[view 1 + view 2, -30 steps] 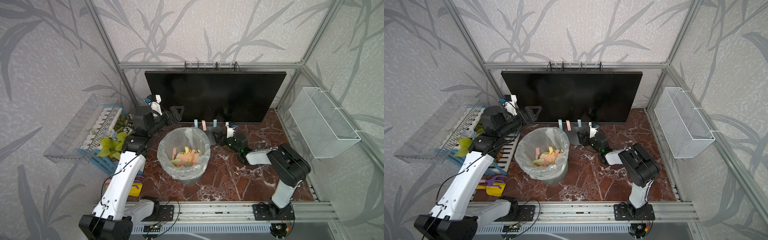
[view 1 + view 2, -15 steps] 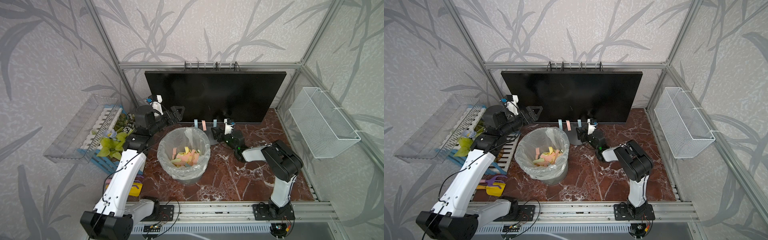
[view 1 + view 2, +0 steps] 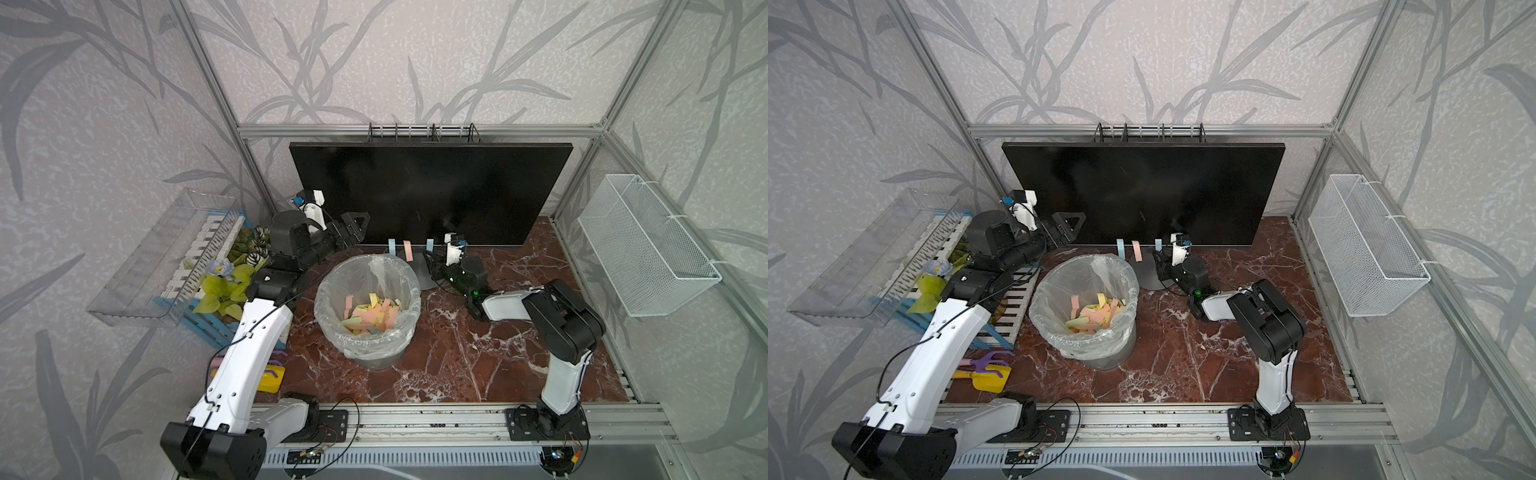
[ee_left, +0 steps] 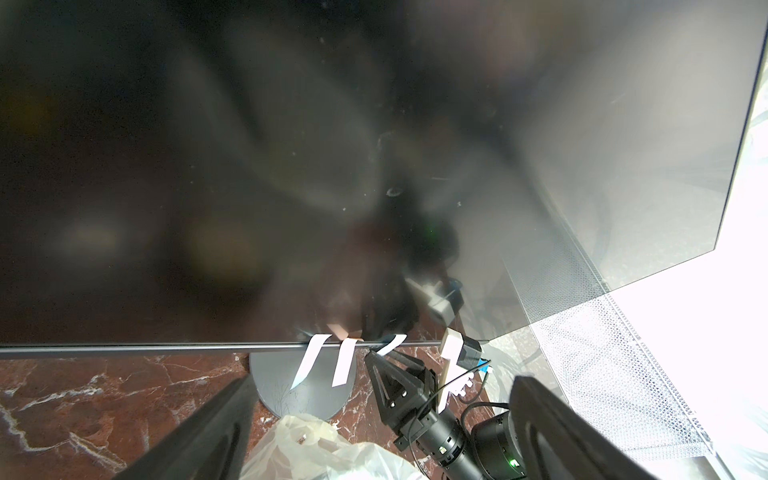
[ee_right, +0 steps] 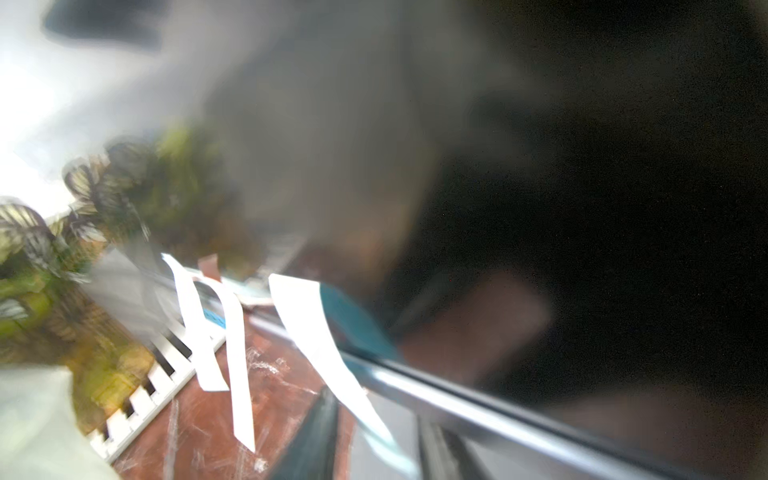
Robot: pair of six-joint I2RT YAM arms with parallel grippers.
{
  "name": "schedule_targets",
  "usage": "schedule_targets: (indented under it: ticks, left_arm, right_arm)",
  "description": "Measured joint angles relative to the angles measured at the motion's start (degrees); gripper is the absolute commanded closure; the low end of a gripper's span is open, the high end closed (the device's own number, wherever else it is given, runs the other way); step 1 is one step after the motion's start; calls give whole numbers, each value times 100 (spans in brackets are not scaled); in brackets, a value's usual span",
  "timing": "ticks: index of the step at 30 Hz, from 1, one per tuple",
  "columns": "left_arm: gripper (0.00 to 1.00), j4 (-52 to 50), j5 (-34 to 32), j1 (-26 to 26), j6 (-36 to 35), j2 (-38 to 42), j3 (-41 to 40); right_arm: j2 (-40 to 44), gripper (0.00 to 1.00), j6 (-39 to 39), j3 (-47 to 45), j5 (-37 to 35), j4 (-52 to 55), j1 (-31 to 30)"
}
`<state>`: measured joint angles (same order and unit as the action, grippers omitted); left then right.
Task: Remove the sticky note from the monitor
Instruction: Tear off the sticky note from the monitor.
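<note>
Right wrist view, though blurred, is where the sticky note [image 5: 307,328] is seen closest: white on its back, blue on its face, it hangs from the lower edge of the monitor [image 5: 582,208]. Its free end lies between two dark fingers [image 5: 311,440] of the right gripper [image 3: 429,257]. Whether the strip is pinched or merely flanked cannot be told. In both top views this note is found as the rightmost of three strips along that edge, with a pink note [image 3: 408,252] and a pale blue note [image 3: 392,246] to its left (all three dangle over the round grey base [image 3: 426,279]). The monitor is set upright at the far side of the marble table [image 3: 478,357]. Just near of the base, a bin [image 3: 374,361] lined with a clear bag is stood, and coloured notes are heaped inside it. At the monitor's lower left corner the left gripper [image 3: 358,227] is held with its jaws spread wide and nothing between them. A white wire basket [image 3: 648,249] is hung on the right wall, and a clear tray [image 3: 166,257] on the left.
</note>
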<state>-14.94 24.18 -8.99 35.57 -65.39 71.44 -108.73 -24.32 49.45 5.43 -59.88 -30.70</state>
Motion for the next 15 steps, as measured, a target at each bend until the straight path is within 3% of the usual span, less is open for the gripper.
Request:
schedule_targets:
  ticks: [3,15]
  left_arm:
    - [0,0,0,0,0,0,0]
    - [0,20,2,0,42,68,-7]
  right_arm:
    - [0,100,-4,-2,52,31,0]
    - [651,100,-208,-581,208,297,7]
